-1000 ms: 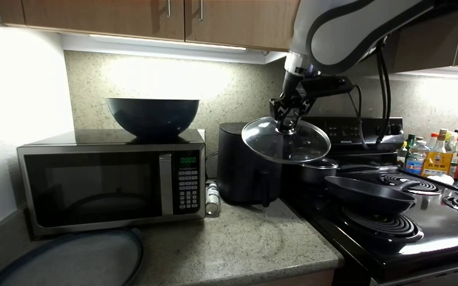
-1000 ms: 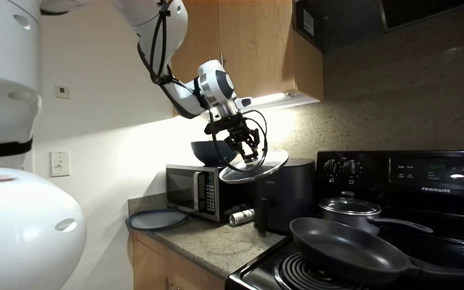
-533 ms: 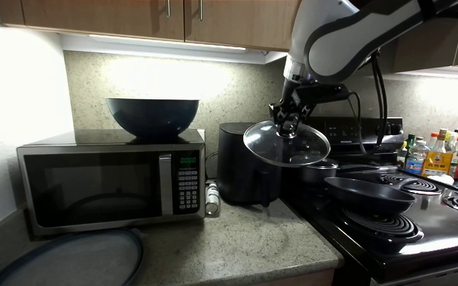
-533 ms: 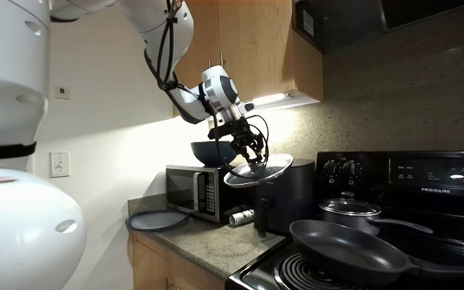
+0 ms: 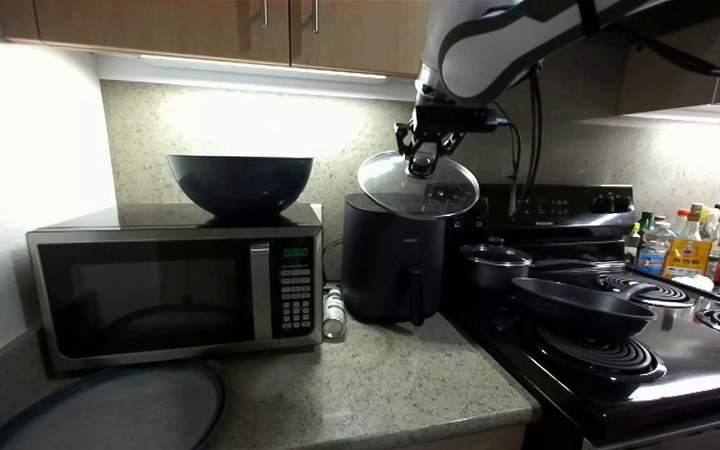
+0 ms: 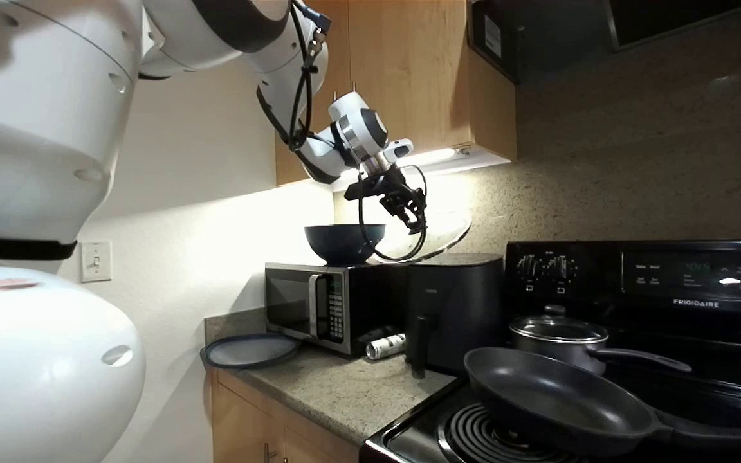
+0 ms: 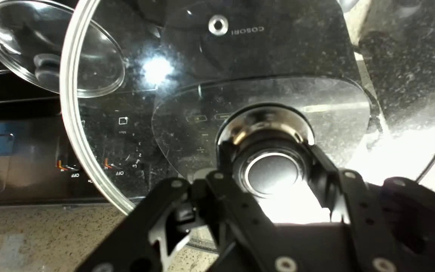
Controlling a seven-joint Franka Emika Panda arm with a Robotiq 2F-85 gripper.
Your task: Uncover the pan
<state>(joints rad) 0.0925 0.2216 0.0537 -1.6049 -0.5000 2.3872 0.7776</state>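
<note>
Since the pan point(image 6: 557, 395) is parked uncovered over a burner point(image 5: 604, 359), it's way lower than the jaws of the gripper point(image 5: 422, 165) and well off to one side. Jaws are clamped on the knob point(image 7: 272, 173) of the lid point(image 5: 410, 194), which hangs tilted by the top of the air fryer point(image 5: 382, 269).

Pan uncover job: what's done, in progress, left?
Done: the frying pan is uncovered, its inside visible in an exterior view. In hand: the gripper holds the tilted glass lid by its knob, near the air fryer, away from the pan. Left: probably setting the lid down and releasing it, since it's up in the grip.
</note>
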